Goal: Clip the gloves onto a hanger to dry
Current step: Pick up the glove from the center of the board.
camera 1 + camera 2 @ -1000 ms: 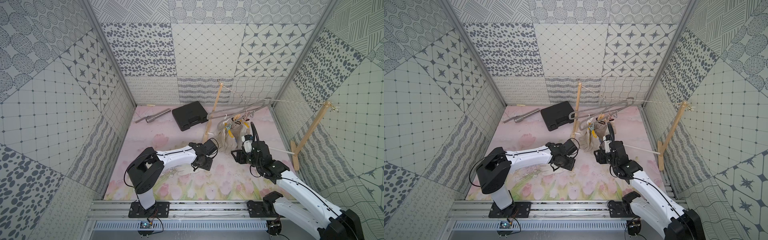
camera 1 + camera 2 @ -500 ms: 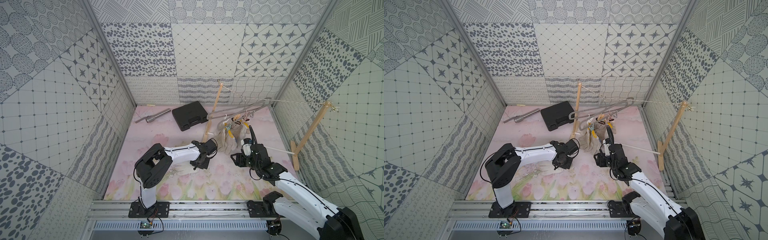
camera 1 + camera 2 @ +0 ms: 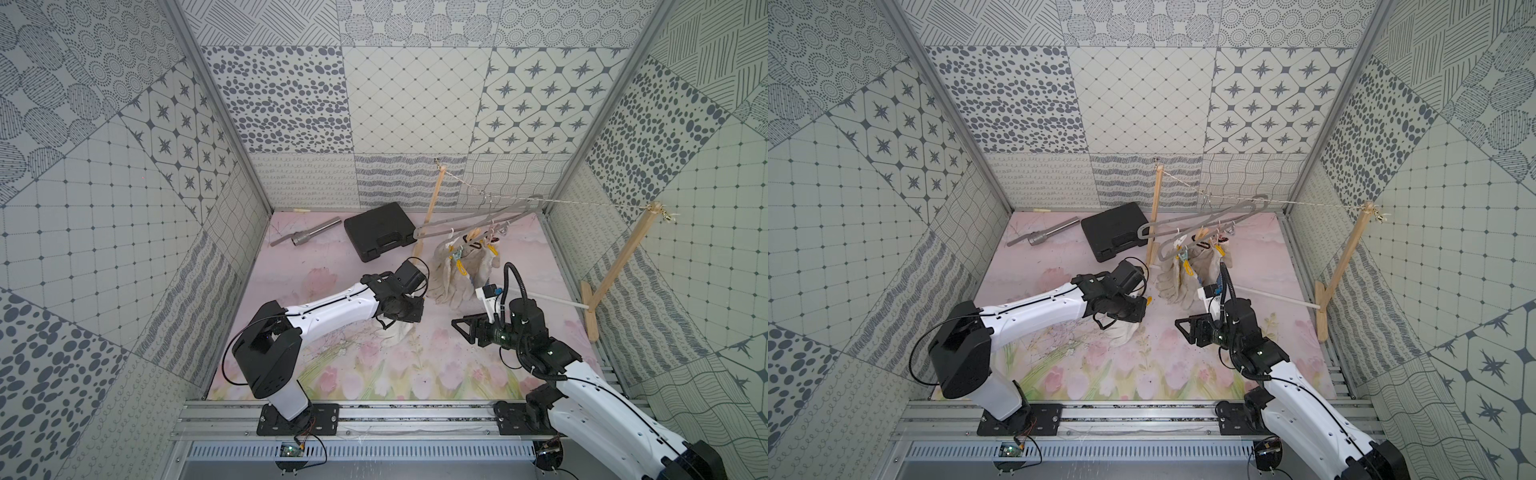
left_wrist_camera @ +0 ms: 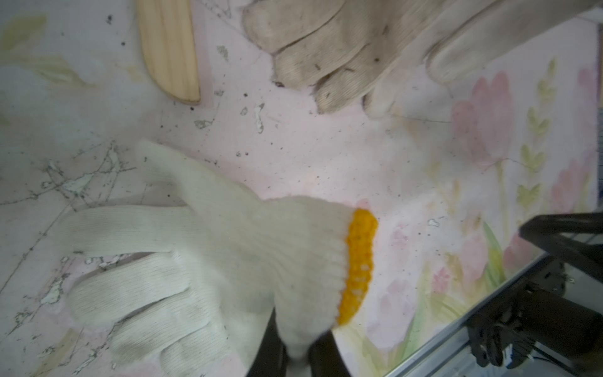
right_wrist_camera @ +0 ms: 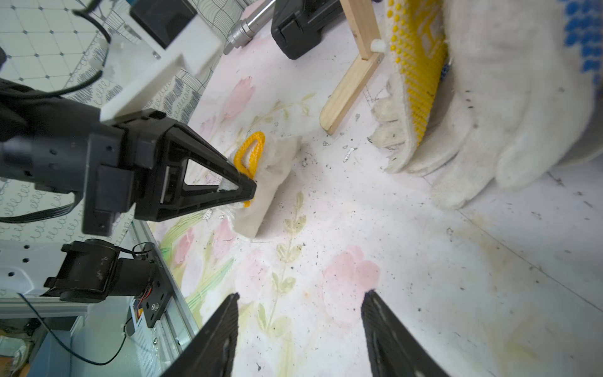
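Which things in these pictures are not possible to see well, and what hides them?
1. Loose glove: in both top views the left arm covers most of it.
2. Its underside: turned away in the left wrist view, so dots unknown.
3. Hanging gloves: they overlap, count unclear; the right wrist view's edge cuts them off.
4. Pegs: too small in the top views.

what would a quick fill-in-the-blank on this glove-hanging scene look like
1. The left gripper is shut on a cream glove near its ____-edged cuff.
2. The right gripper is ____ and holds nothing.
3. The grey hanger hangs from a string between two ____ posts.
4. The case by the back wall is ____.
Missing words: yellow; open; wooden; black.
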